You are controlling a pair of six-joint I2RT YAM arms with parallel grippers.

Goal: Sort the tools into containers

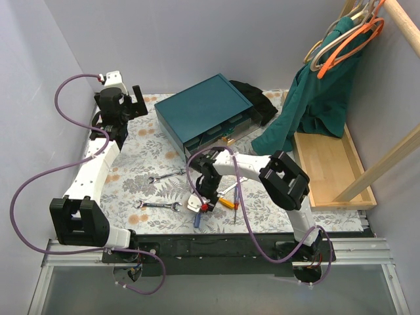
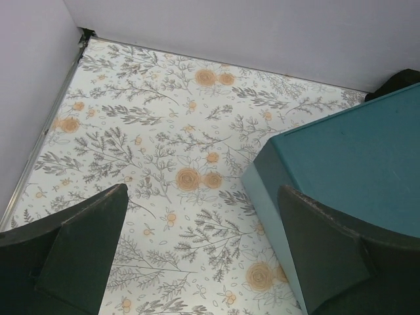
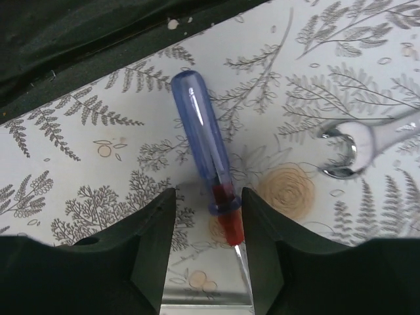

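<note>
Since the right tool (image 3: 209, 197), spread apart, straddles the blue clear-plastic-handled screwdriver (image 3: 197, 125) at the desk's (image 3: 79, 164) near edge, centre it on the handle. Then close.

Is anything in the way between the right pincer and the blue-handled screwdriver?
Nothing visible. The right pincer straddles the blue-handled screwdriver near its red collar, jaws open; the nearest wrench lies off to one side.

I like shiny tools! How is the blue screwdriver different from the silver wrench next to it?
The screwdriver has a see-through blue handle; the wrench is all silver. The screwdriver lies between the fingers; the wrench lies outside them. Both rest on the flowery cover.
</note>
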